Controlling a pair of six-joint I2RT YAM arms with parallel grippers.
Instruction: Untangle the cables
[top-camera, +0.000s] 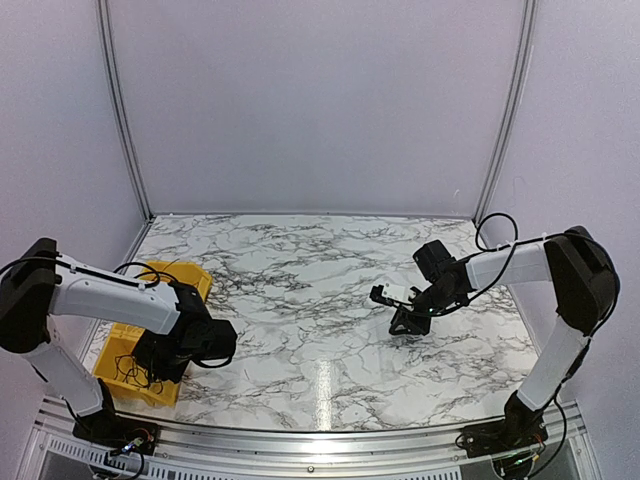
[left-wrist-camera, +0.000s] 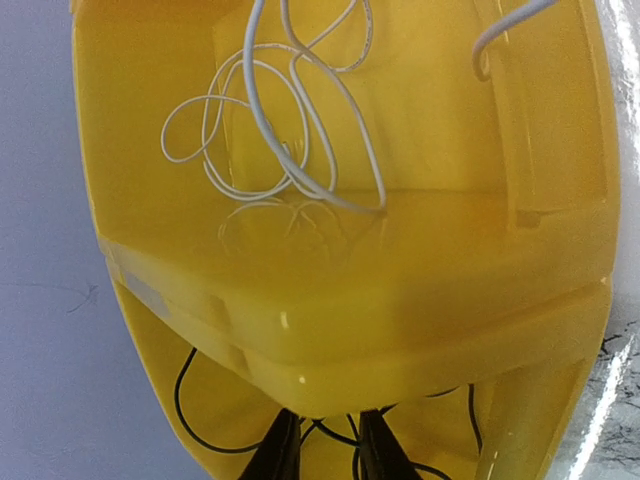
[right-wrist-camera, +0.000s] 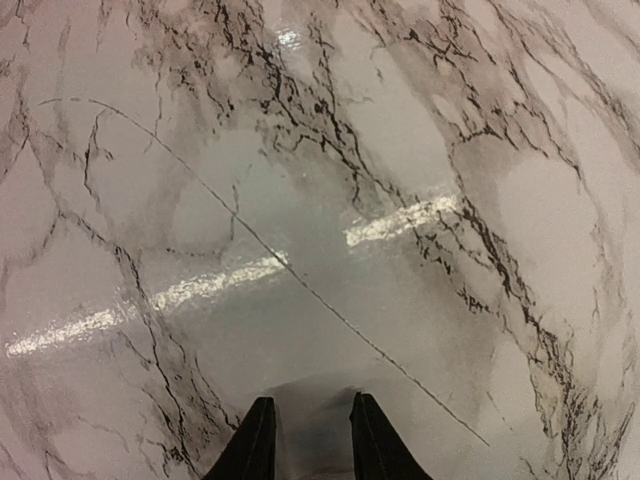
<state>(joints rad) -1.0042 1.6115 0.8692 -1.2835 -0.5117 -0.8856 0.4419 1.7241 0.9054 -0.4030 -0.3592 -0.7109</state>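
Note:
Thin black cables (left-wrist-camera: 176, 399) lie in loose loops in the near compartment of a yellow bin (left-wrist-camera: 560, 330); they also show in the top view (top-camera: 128, 372). My left gripper (left-wrist-camera: 325, 416) reaches into that compartment with its jaws apart, and one black strand runs across the gap between the fingers. In the top view the left gripper (top-camera: 152, 364) sits over the bin's near end. My right gripper (right-wrist-camera: 312, 400) is open and empty, hovering low over the bare marble table (right-wrist-camera: 420, 150), right of centre in the top view (top-camera: 402, 322).
White cables (left-wrist-camera: 247, 100) lie looped in the bin's far compartment, behind a yellow divider wall. The bin (top-camera: 110, 350) stands at the table's left edge. Pale walls enclose the table on three sides.

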